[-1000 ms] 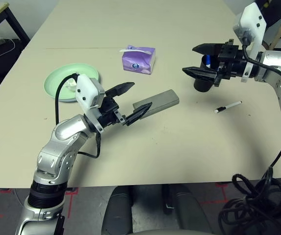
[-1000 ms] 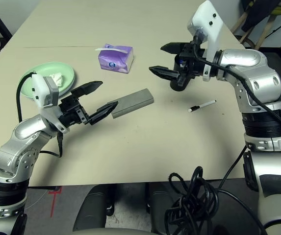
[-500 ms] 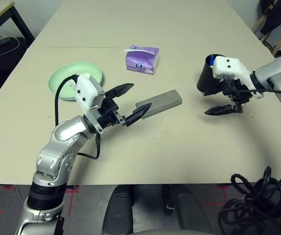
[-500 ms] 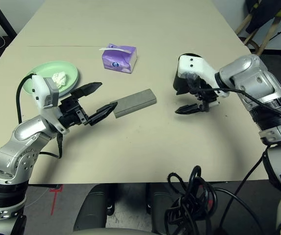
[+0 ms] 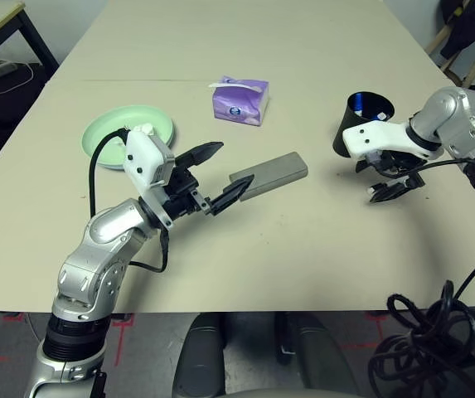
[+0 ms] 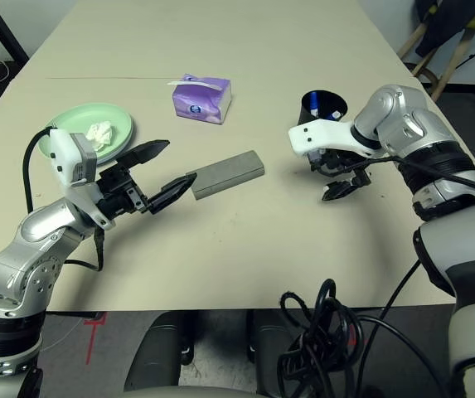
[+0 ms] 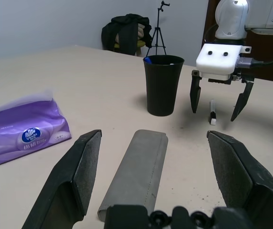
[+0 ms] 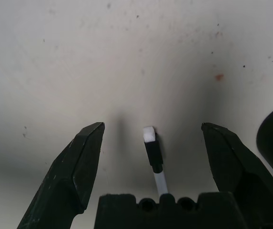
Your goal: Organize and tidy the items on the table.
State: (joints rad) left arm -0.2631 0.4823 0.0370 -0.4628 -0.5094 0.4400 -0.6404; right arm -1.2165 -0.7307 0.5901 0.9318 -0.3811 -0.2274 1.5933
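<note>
A: Left to right, what is noted on the large beige matte table (image 5: pixel 320 249)?

B: At ten o'clock a pale green round plate (image 5: pixel 129 133) is seen, with a crumpled white tissue (image 6: pixel 98 131) lying on it. A purple tissue box (image 5: pixel 239 99) sits at twelve. A grey oblong glasses case (image 5: pixel 270 173) lies at centre, and a black tapered cup (image 5: pixel 361 123) with something blue inside stands at two o'clock.

A: How far along is the tidying judged to be?

B: Partly done, it is judged. The tissue is on the plate and something is already in the cup. The case is untouched, and a thin white pen with a black cap (image 8: pixel 154 155) is left flat on the table beside the cup.

A: The left gripper (image 5: pixel 216 172)?

B: Fingers held wide apart, nothing gripped. It is levelled at the case, whose near end lies well below the fingertips, apart from both.

A: And the right gripper (image 7: pixel 218 101)?

B: Pointed down over the pen, fingers spread wide. The pen's capped end is seen midway between them, touched by neither. Lowering and closing are judged to be what remains.
</note>
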